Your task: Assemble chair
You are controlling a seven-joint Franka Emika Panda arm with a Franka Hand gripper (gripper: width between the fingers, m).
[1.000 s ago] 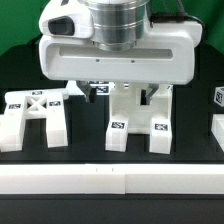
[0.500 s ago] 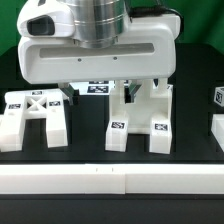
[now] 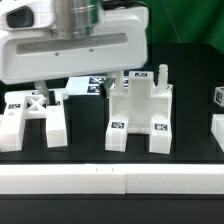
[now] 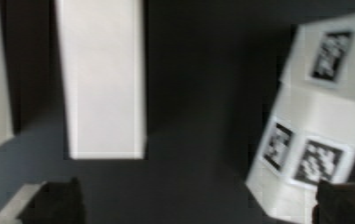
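On the black counter (image 3: 85, 140), the X-braced frame (image 3: 30, 112) stands well to the exterior view's left of the two-legged chair piece (image 3: 140, 118). The hand (image 3: 78, 86) hangs above the gap between them, nearer the frame, its fingers (image 3: 40, 88) spread wide apart. The marker board (image 3: 92, 88) lies behind that gap, close beside the two-legged chair piece, and a small tagged part (image 3: 218, 97) sits well to its right in the exterior view.

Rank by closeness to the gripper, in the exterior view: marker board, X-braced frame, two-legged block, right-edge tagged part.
1. Flat white marker board, below the gripper.
2. White X-braced frame, exterior view's left, and white two-legged block, centre: too close to call.
3. White tagged part, exterior view's right edge.
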